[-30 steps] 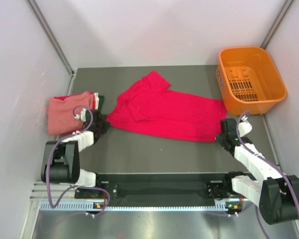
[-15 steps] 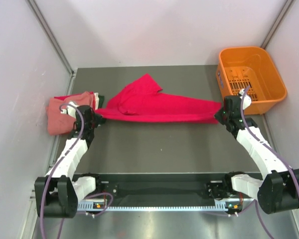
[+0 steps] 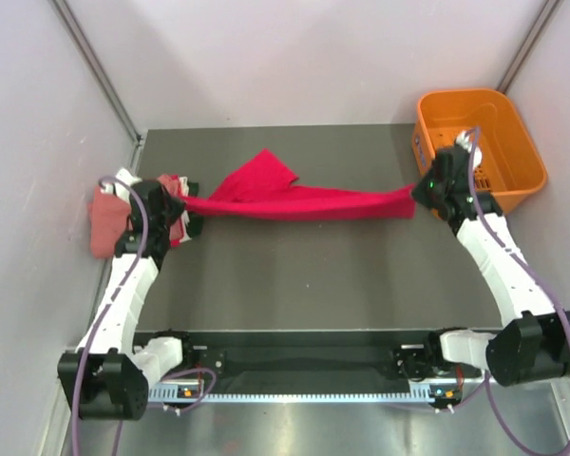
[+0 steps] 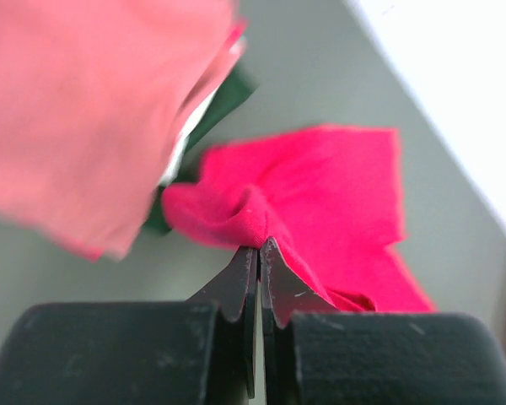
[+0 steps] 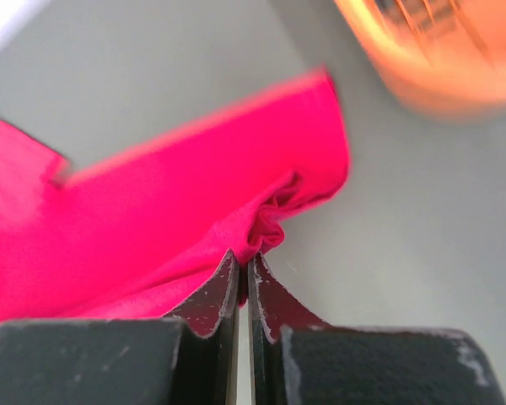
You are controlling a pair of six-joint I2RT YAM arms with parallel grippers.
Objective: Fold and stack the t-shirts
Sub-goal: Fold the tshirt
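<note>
Top external view is showing the crimson t-shirt (image 3: 294, 201) stretching across the table's (image 3: 294, 285) far half, left gripper (image 3: 180, 203) and right gripper (image 3: 419, 197) each clamping an end. Pulling wider is risking a slip; the left gripper is passing high above the folded stack (image 3: 107, 228) at the left edge, staying clear of it.
</note>
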